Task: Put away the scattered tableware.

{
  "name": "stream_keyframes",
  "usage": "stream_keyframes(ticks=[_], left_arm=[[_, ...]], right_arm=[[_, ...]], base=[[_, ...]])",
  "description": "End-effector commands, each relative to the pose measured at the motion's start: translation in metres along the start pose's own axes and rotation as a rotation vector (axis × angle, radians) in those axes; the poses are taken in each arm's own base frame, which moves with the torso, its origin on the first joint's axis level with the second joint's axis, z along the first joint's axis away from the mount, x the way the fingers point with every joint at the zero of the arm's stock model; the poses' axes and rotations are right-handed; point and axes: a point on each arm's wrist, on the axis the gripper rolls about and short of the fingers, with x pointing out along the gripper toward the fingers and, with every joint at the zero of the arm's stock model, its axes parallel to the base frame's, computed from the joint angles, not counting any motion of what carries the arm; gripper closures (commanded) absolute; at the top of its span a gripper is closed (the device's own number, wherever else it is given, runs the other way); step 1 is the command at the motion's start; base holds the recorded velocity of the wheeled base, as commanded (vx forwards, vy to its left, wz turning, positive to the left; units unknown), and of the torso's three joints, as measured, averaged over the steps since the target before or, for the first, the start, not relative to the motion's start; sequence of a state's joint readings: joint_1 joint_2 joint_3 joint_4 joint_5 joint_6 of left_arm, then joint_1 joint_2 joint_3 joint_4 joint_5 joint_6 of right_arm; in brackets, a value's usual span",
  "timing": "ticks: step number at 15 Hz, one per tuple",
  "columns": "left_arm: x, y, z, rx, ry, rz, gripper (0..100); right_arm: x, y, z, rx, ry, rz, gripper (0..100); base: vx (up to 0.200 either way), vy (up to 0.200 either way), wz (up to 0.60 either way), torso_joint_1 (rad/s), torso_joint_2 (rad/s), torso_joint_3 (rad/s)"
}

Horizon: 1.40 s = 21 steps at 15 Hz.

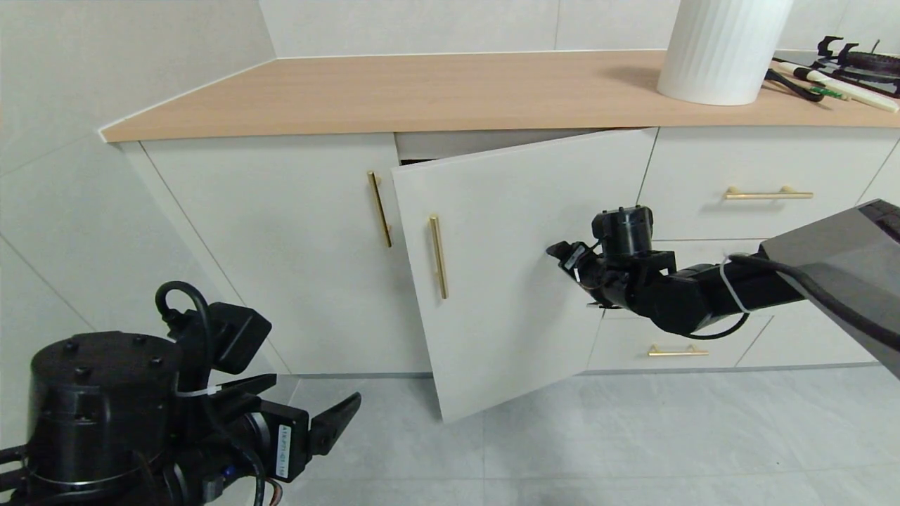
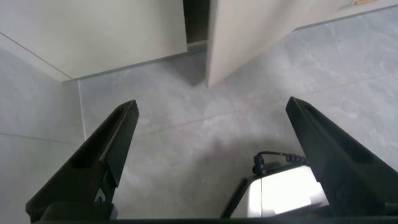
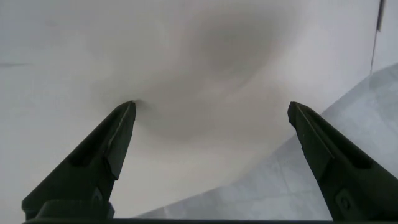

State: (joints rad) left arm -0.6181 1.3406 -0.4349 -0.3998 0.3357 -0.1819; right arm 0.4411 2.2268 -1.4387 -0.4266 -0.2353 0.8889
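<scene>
Scattered tableware, dark and light utensils, lies on the wooden counter at the far right. Below the counter, a white cabinet door with a gold handle stands partly swung out. My right gripper is open, its tips at the outer face of that door, well right of the handle; I cannot tell whether they touch it. My left gripper hangs low at the left, open and empty, over the grey floor tiles.
A tall white ribbed container stands on the counter beside the utensils. A second gold handle marks the closed door to the left. Drawers with gold handles lie to the right. The door's lower corner overhangs open floor.
</scene>
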Motion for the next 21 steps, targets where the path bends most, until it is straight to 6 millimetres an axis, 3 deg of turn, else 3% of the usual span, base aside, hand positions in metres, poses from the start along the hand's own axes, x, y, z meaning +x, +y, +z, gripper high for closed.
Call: stream_keyframes(ticks=[1, 5, 16, 21], left_arm=[[0.0, 0.0, 0.0, 0.0, 0.002, 0.0, 0], [0.0, 0.0, 0.0, 0.0, 0.0, 0.0, 0], [-0.001, 0.0, -0.001, 0.0, 0.002, 0.0, 0], [0.0, 0.0, -0.001, 0.0, 0.002, 0.0, 0]], right_arm=[[0.013, -0.004, -0.004, 0.008, -0.002, -0.007, 0], [0.034, 0.0, -0.002, 0.044, -0.079, -0.021, 0], [0.059, -0.009, 0.01, 0.084, -0.148, -0.027, 0], [0.058, -0.009, 0.012, 0.083, -0.148, -0.03, 0]], base=[[0.0, 0.0, 0.0, 0.0, 0.0, 0.0], [0.0, 0.0, 0.0, 0.0, 0.0, 0.0], [0.0, 0.0, 0.0, 0.0, 0.0, 0.0], [0.0, 0.0, 0.0, 0.0, 0.0, 0.0]])
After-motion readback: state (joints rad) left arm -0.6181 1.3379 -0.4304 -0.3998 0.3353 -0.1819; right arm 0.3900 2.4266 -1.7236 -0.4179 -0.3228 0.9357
